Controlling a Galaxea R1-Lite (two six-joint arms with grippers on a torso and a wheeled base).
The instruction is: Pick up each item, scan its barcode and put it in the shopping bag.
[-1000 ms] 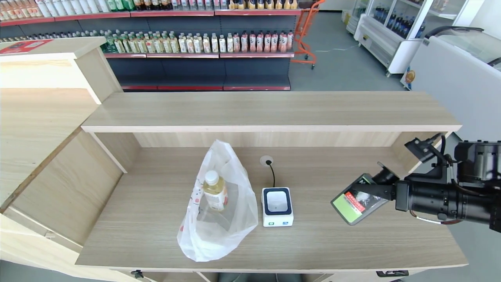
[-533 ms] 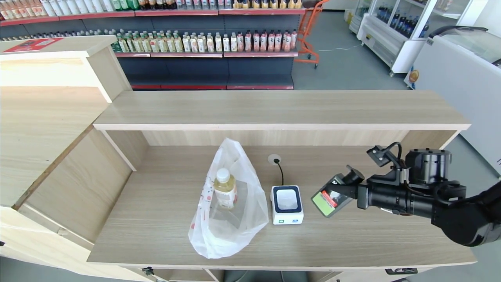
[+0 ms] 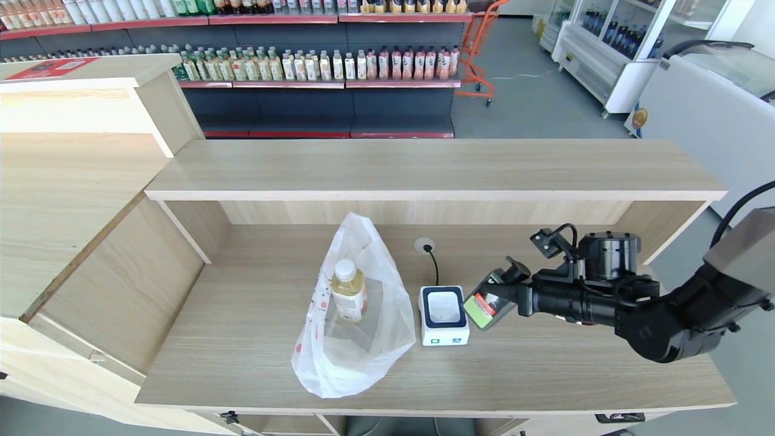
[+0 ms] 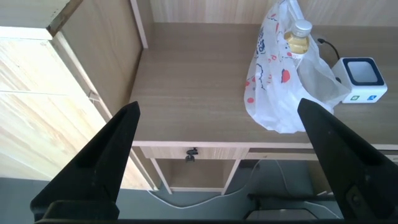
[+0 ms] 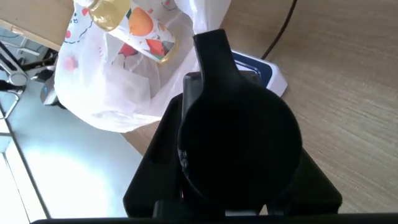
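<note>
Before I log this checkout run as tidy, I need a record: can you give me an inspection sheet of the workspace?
Surface: wooden counter with a raised ledge behind.
Job's things: white bag standing, bottle inside it; scanner beside the bag; packet held off the counter at the scanner's right side.
Clutter: nothing seen.
Grippers: right gripper shut on the packet; left gripper open, holding nothing.
Cables: black cable runs from the scanner to a hole in the counter.
Surroundings: drink shelves and freezers beyond the counter.
</note>
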